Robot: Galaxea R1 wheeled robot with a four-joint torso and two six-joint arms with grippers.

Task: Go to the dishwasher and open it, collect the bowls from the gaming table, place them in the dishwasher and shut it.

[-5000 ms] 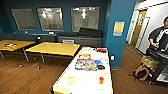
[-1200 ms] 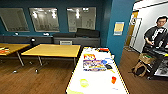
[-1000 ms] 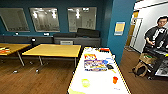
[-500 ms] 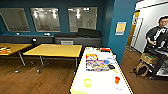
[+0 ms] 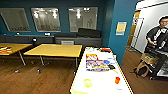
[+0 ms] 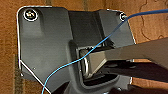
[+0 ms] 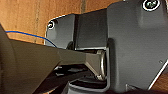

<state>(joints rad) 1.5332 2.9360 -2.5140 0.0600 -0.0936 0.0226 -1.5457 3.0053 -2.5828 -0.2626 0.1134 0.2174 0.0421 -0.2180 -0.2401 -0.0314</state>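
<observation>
Yellow tables (image 5: 56, 50) to the left on thin metal legs, smooth flat tops, open wood-plank floor (image 5: 37, 77) around them. Straight ahead, long narrow white table (image 5: 100, 85), glossy, square-edged, with colourful flat game boxes (image 5: 97, 63) midway along. Nearer: round pale yellow-green bowl (image 5: 87, 82) and, right of it, small orange-red bowl (image 5: 117, 80), well apart. Person (image 5: 157, 40) at far right beside a bag. Gripper fingers indistinct in both wrist views over wood grain; opening cannot be told.
</observation>
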